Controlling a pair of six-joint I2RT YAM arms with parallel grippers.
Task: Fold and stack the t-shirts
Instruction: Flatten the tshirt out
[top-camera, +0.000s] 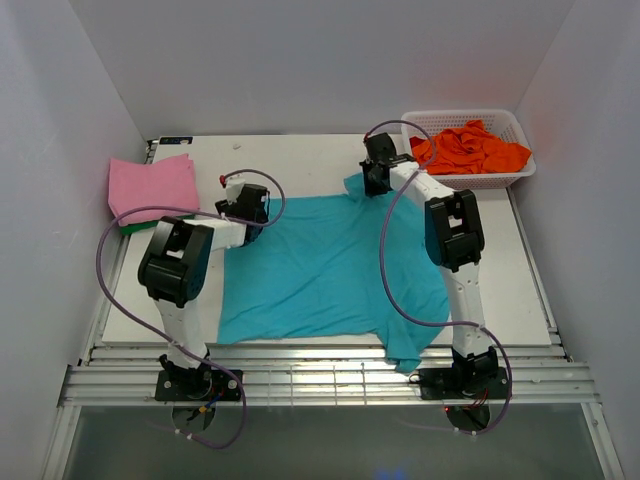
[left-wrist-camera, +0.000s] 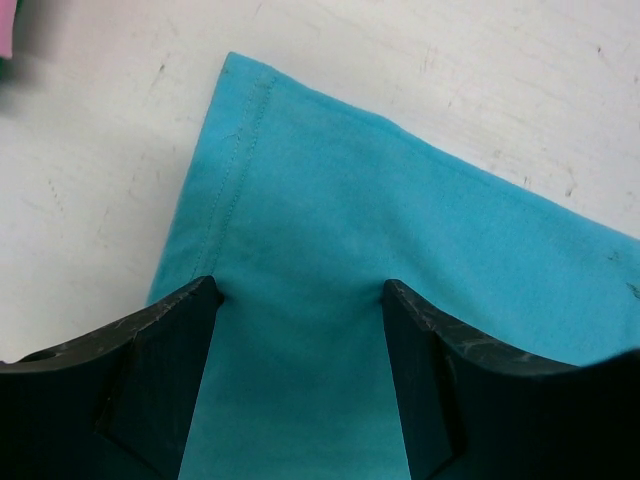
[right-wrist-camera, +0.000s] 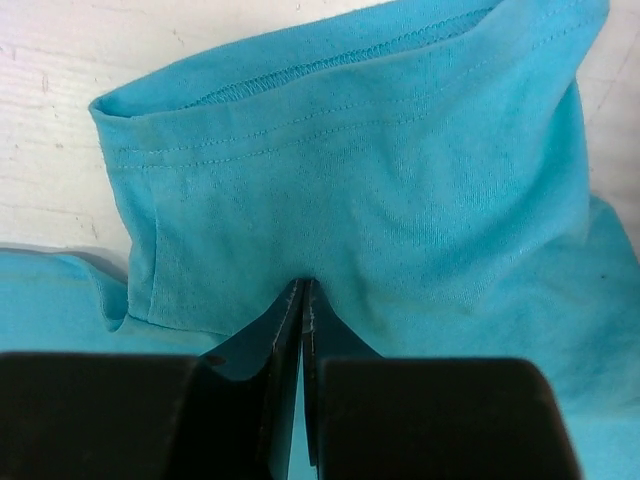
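A teal t-shirt (top-camera: 320, 270) lies spread flat over the white table, its near sleeve hanging over the near edge. My left gripper (top-camera: 248, 205) (left-wrist-camera: 300, 288) is open, with both fingertips (left-wrist-camera: 195, 295) resting on the cloth of the shirt's far-left corner (left-wrist-camera: 300, 180), by its stitched hem. My right gripper (top-camera: 375, 180) (right-wrist-camera: 303, 282) is shut on a pinch of the shirt's far-right sleeve (right-wrist-camera: 350, 150), which stands up in a fold beyond the tips. A folded pink t-shirt (top-camera: 152, 185) lies on a green one (top-camera: 135, 227) at the far left. Orange t-shirts (top-camera: 470, 148) lie crumpled in the basket.
A white lattice basket (top-camera: 480, 182) stands at the table's far right corner. White walls close in the table on the left, back and right. Bare table (top-camera: 520, 280) shows right of the teal shirt. Purple cables loop off both arms.
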